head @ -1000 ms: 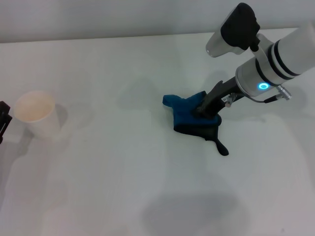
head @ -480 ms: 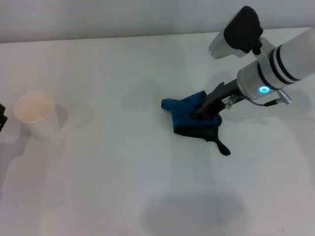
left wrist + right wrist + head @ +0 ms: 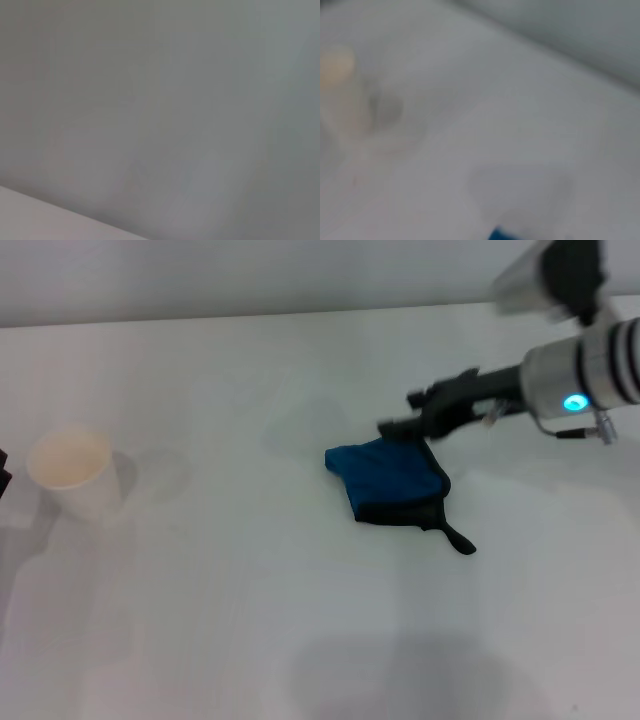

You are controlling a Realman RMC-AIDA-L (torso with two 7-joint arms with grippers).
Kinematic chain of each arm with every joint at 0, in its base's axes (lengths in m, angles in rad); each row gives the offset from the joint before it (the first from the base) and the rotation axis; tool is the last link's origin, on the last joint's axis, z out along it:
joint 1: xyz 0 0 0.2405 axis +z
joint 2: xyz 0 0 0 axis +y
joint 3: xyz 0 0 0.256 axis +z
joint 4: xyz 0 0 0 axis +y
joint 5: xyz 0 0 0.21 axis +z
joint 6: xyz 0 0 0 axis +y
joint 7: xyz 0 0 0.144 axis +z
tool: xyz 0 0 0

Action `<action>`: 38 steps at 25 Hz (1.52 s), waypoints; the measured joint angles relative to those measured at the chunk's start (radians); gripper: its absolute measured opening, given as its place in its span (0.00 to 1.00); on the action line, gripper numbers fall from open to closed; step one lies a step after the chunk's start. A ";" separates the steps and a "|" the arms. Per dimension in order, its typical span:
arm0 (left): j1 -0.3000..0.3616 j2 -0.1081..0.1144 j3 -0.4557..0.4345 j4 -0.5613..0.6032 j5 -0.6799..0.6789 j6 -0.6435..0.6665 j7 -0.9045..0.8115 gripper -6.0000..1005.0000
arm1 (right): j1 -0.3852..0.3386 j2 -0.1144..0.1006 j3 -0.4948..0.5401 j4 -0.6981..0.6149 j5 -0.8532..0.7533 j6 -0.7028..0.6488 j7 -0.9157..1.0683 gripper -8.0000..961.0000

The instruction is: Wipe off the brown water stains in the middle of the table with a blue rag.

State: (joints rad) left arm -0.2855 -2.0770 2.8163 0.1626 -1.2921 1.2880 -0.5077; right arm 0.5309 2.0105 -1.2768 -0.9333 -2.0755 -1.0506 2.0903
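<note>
The blue rag (image 3: 388, 480) lies crumpled on the white table (image 3: 250, 620), right of centre, with its dark tail (image 3: 458, 538) trailing toward me. In the right wrist view only a corner of the rag (image 3: 501, 234) shows. My right gripper (image 3: 399, 414) hovers just above the rag's far edge, open, with nothing between its dark fingers. No brown water stains show on the tabletop in any view. A dark sliver of my left gripper (image 3: 4, 476) sits at the table's left edge. The left wrist view shows a plain grey surface and a paler strip at the lower left.
A white cup (image 3: 72, 476) with a beige inside stands at the left of the table, next to the left gripper, and appears blurred in the right wrist view (image 3: 336, 70). The table's far edge (image 3: 250, 318) runs along the back.
My right gripper let go of the rag and rose up and to the right. The rag settled flatter on the table. The left gripper has not moved.
</note>
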 joint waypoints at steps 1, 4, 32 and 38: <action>-0.001 0.000 0.000 0.000 -0.003 0.000 0.000 0.89 | -0.019 0.000 0.036 -0.003 0.056 0.005 -0.018 0.53; -0.003 0.000 0.000 0.002 -0.023 0.001 0.000 0.89 | -0.073 0.001 0.120 0.047 0.337 0.020 -0.140 0.62; -0.089 -0.001 0.000 -0.013 -0.116 -0.007 0.011 0.89 | -0.100 0.011 0.250 0.780 1.714 -0.099 -1.727 0.87; -0.095 0.000 0.000 -0.014 -0.117 -0.007 0.014 0.89 | -0.102 0.011 0.252 0.798 1.723 -0.099 -1.697 0.87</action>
State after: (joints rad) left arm -0.3803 -2.0765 2.8164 0.1485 -1.4095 1.2808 -0.4937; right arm 0.4287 2.0213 -1.0248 -0.1354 -0.3525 -1.1493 0.3929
